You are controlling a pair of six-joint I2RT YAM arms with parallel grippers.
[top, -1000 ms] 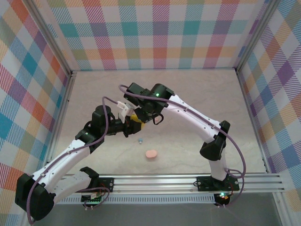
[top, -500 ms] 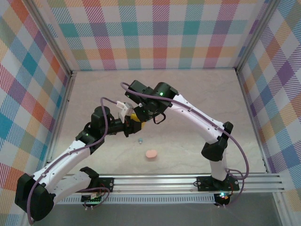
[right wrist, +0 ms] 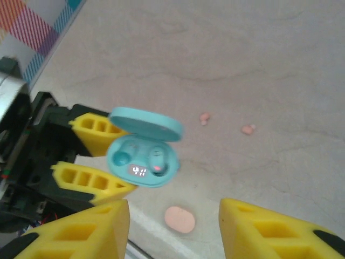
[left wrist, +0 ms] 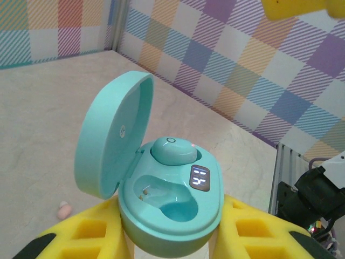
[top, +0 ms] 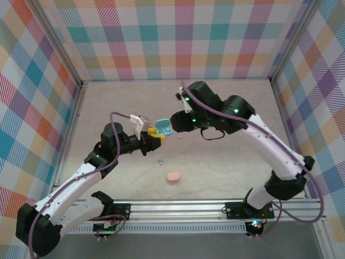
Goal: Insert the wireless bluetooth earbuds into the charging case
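1. Case first: the teal charging case (left wrist: 172, 216) is held up off the surface (left wrist: 43, 140). Its lid is flipped open and a little display is lit on its front rim.
2. Left pincer (left wrist: 171, 240) is clamped on the base of that case, with a yellow finger pressed against each side. The case is the only thing it has hold of.
3. Inside the case, one light blue earbud (left wrist: 172, 150) sits in its slot right by the display. The slot next to it is empty.
4. Right pincer (right wrist: 173, 205) hangs near the case on the side away from the left arm. Its jaws are partly open with nothing between them.
5. A second light blue earbud (top: 160, 161) lies loose on the surface near the case, on the side toward the arm bases.
6. A pale pink earbud (right wrist: 204, 117) lies loose on the surface near the case, off to its right in the right wrist view. Another pink earbud (right wrist: 248, 129) lies a bit further out the same way, and the two aren't touching.
7. A closed pink case (top: 173, 176) sits on the surface beyond that loose blue bud, further from the teal case.
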